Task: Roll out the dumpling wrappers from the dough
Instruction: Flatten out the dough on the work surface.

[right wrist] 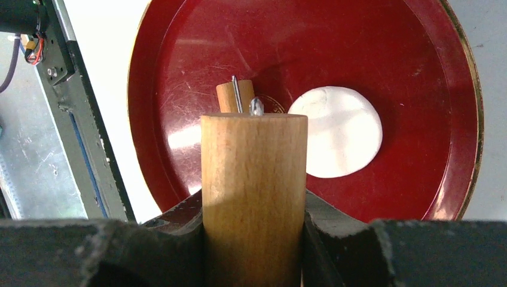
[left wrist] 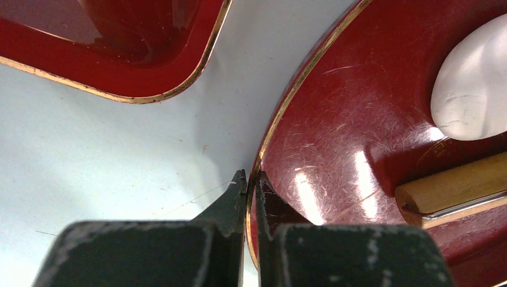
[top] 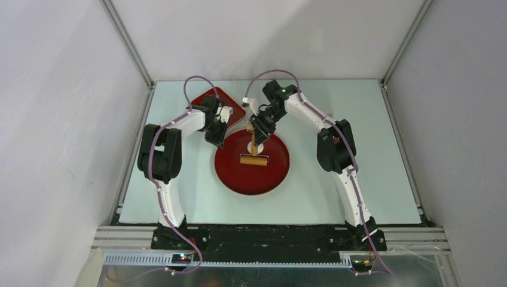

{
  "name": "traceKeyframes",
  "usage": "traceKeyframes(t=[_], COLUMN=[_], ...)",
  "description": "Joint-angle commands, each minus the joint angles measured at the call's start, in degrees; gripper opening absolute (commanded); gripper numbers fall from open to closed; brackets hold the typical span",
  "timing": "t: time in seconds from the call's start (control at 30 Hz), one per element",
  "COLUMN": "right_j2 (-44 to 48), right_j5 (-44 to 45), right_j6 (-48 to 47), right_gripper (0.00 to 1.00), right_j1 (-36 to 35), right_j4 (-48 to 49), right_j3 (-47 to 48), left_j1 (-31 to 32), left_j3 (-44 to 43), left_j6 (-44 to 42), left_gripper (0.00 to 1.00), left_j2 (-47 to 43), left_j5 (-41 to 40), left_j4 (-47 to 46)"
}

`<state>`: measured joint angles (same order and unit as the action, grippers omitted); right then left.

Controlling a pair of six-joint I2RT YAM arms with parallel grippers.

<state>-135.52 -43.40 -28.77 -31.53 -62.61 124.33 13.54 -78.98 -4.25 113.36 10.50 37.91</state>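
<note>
Two hands grip, we see: the left hand (left wrist: 251, 182) pinches the rim of the round red plate (left wrist: 335, 119), and the right hand (right wrist: 254, 209) holds the wooden roller (right wrist: 254, 149) by its handle. The dumpling wrapper (right wrist: 339, 131) lies flat on that plate, just beside the roller.

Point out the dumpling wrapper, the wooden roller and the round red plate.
dumpling wrapper (right wrist: 338, 131), right wrist view, disc's middle.
wooden roller (right wrist: 254, 179), right wrist view, on its handle.
round red plate (left wrist: 335, 137), left wrist view, bare floor.

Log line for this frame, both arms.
left gripper: shut on round red plate rim | right gripper: shut on wooden roller handle | dough disc: on plate, beside roller
</note>
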Motion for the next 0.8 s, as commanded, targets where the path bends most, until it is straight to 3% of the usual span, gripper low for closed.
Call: traceKeyframes(t=[0.0,0.23,0.77], right_j2=[3.02,7.59,-0.21], right_j5=[1.26,2.32,3.10], right_j6=[-3.41,2.21,2.32], right_gripper=[0.00,0.00,0.00], right_j1=[0.51,3.35,4.10], right_j4=[-0.78,4.64,3.94], right_j3=[-0.32,2.83,6.27], left_j1=[-0.08,-0.05,-0.07], left_j3=[-1.02,-1.02,-1.05], left_j6=[1.17,1.11,1.10], left_gripper=[0.00,0.00,0.00], left_j2=[1.94,1.98,1.95], left_j5=[-3.14,-3.21,-3.13], left_j4=[-1.00,-1.05,-1.08])
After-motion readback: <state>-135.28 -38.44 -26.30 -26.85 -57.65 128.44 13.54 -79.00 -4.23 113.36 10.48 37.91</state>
